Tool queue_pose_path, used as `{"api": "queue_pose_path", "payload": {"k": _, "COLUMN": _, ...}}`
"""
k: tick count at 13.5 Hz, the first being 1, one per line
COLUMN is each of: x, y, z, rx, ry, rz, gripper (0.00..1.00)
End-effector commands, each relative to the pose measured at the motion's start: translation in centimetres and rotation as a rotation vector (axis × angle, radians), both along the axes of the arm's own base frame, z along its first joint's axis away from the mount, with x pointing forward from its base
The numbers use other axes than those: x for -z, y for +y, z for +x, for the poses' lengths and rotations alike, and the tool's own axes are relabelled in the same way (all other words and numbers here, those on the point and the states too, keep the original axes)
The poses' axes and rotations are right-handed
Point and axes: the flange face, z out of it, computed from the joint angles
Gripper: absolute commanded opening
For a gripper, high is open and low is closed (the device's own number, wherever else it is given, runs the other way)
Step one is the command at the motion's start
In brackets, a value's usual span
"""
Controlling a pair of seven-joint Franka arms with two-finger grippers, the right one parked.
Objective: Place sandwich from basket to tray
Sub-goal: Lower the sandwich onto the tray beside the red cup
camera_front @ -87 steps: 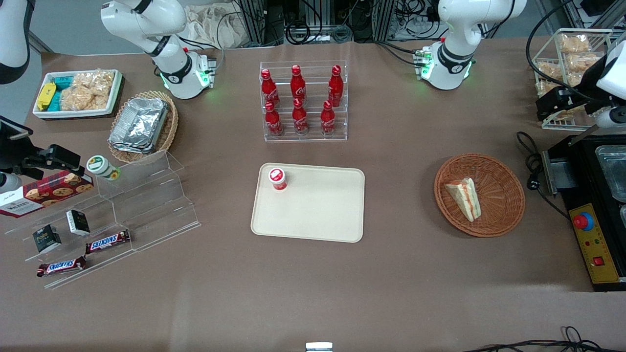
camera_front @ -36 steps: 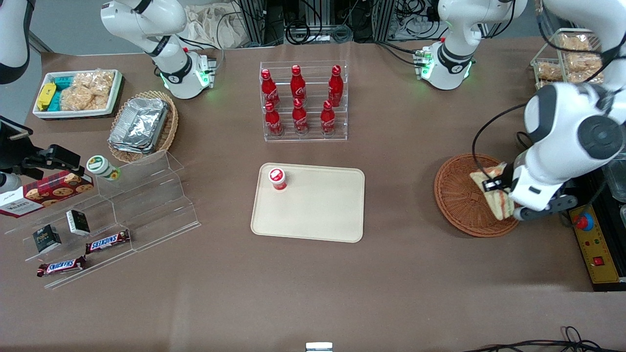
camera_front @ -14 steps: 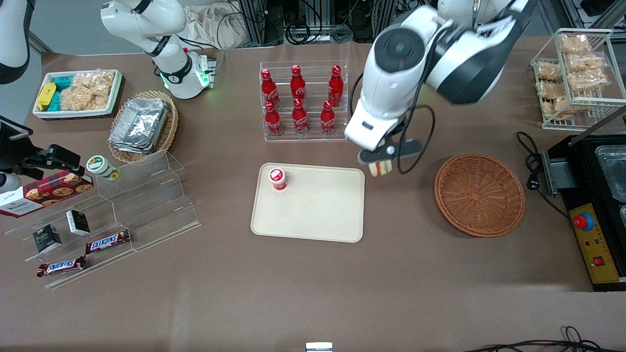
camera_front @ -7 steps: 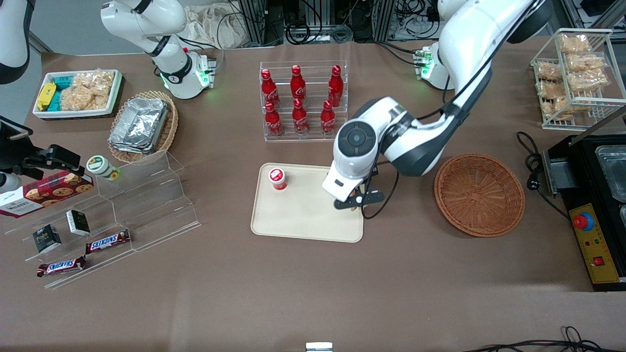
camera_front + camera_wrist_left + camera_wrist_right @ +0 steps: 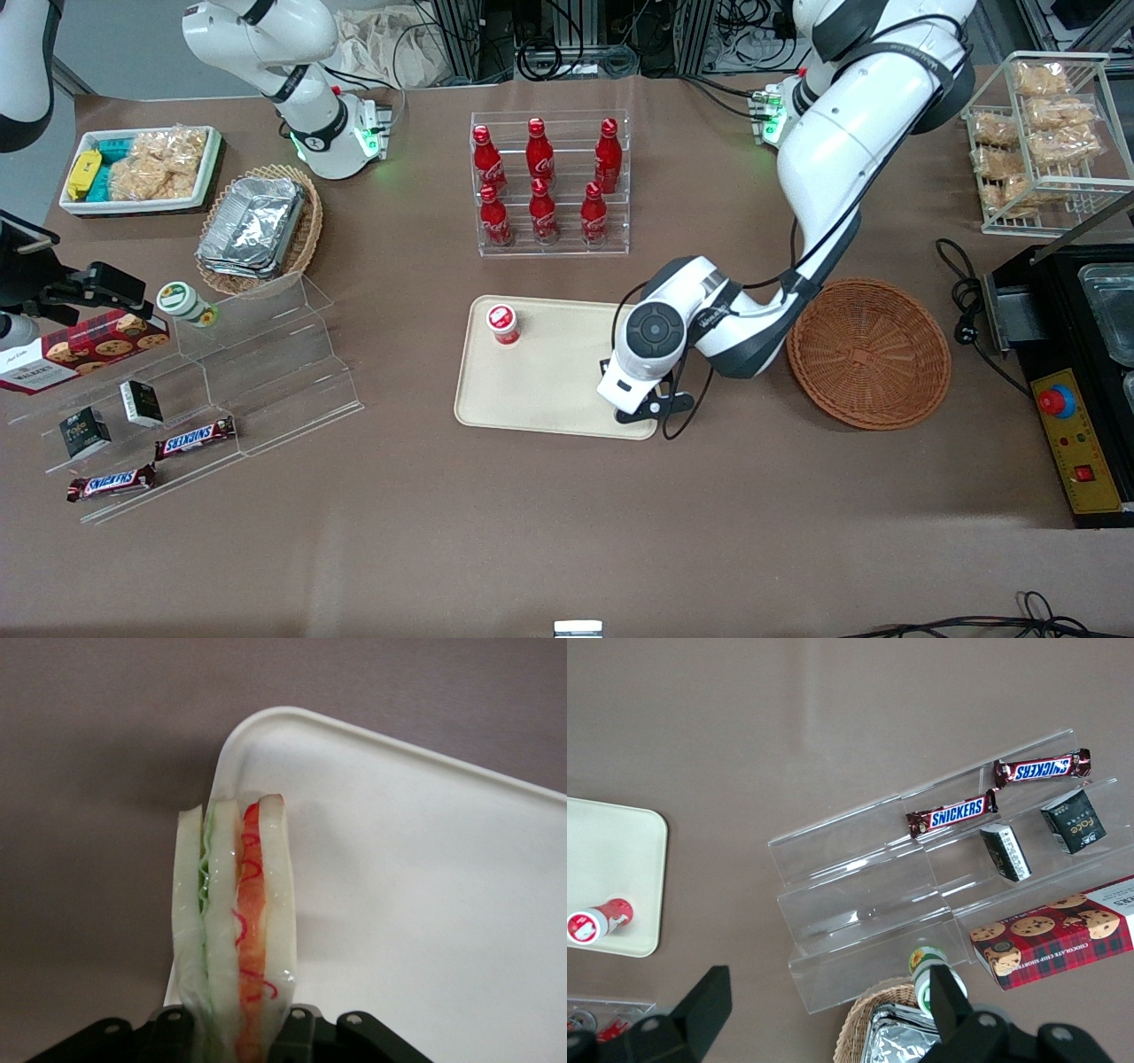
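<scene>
The sandwich (image 5: 235, 921), white bread with green and red-orange layers, stands on edge between my fingers in the left wrist view. My gripper (image 5: 237, 1032) is shut on it, low over a rounded corner of the cream tray (image 5: 425, 904). In the front view the gripper (image 5: 642, 409) sits at the tray (image 5: 540, 390) corner that is nearest the camera and closest to the basket; the wrist hides the sandwich there. The reddish-brown wicker basket (image 5: 868, 353) lies empty beside the arm, toward the working arm's end.
A small red-capped bottle (image 5: 502, 323) stands on the tray's corner farthest from my gripper. A clear rack of red cola bottles (image 5: 549, 186) stands farther from the camera than the tray. A black appliance (image 5: 1081, 372) borders the basket; a stepped acrylic shelf (image 5: 257, 354) lies toward the parked arm's end.
Over the last second the arm carried the sandwich from above the tray's edge on the basket side onto the tray's near corner, and came down lower.
</scene>
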Motion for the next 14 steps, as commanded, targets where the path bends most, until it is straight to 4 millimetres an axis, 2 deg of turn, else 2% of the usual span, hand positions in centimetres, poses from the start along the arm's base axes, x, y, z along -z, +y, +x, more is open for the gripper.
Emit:
{"api": "queue_pose_path", "payload": {"k": 1, "x": 1.3, "y": -0.7, "z": 0.3, "rx": -0.015, "ry": -0.018, "rz": 0.006, "gripper": 0.29}}
{"api": "queue_pose_path", "payload": {"k": 3, "x": 1.3, "y": -0.7, "z": 0.4, "rx": -0.018, "ry": -0.018, "rz": 0.004, "gripper": 0.3}}
{"api": "queue_pose_path", "payload": {"k": 6, "x": 1.2, "y": -0.8, "z": 0.5, "rx": -0.02, "ry": -0.024, "rz": -0.003, "gripper": 0.45}}
{"api": "queue_pose_path", "payload": {"k": 14, "x": -0.2, "y": -1.2, "z": 1.0, "rx": -0.066, "ry": -0.061, "rz": -0.024, "gripper": 0.44}}
